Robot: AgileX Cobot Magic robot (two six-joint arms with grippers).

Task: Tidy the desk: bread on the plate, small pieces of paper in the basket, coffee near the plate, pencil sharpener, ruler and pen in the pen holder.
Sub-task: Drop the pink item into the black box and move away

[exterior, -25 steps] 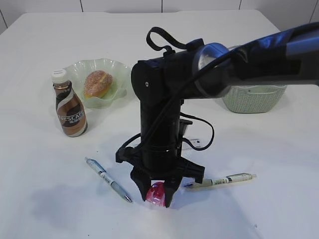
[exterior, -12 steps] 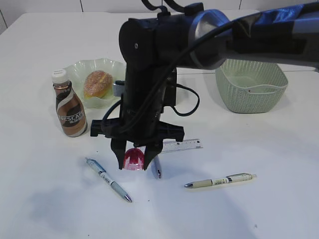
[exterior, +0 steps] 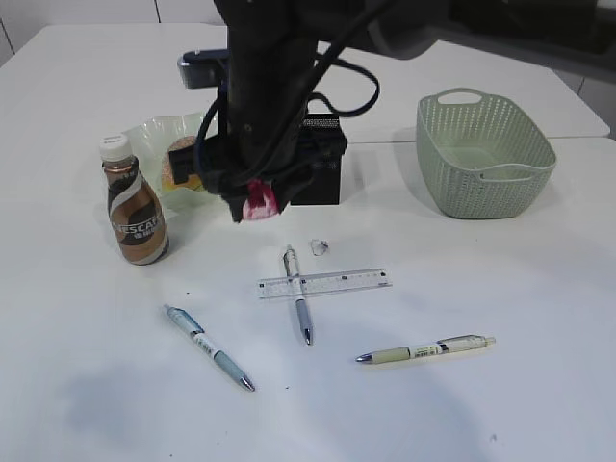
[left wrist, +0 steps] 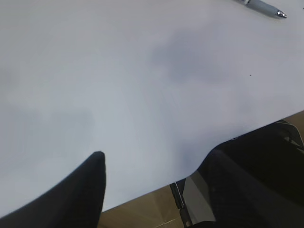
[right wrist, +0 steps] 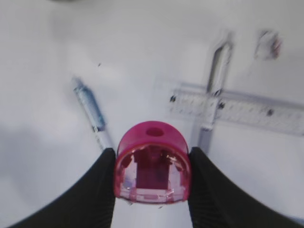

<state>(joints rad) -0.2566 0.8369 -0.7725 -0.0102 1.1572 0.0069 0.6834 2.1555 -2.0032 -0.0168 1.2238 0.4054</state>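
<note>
The right gripper (exterior: 258, 204) hangs above the tabletop (exterior: 500, 289), its jaws clamped on the pink pencil sharpener (right wrist: 152, 163), just left of the black pen holder (exterior: 320, 164). The ruler (exterior: 324, 283) lies nearer, crossed by a pen (exterior: 297, 306). The left gripper (left wrist: 152, 190) hovers at the tabletop's edge, jaws apart and empty.

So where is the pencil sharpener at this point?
The pink pencil sharpener is off the desk, held between the right gripper's jaws. In the exterior view it hangs left of centre, just in front of the black pen holder.
</note>
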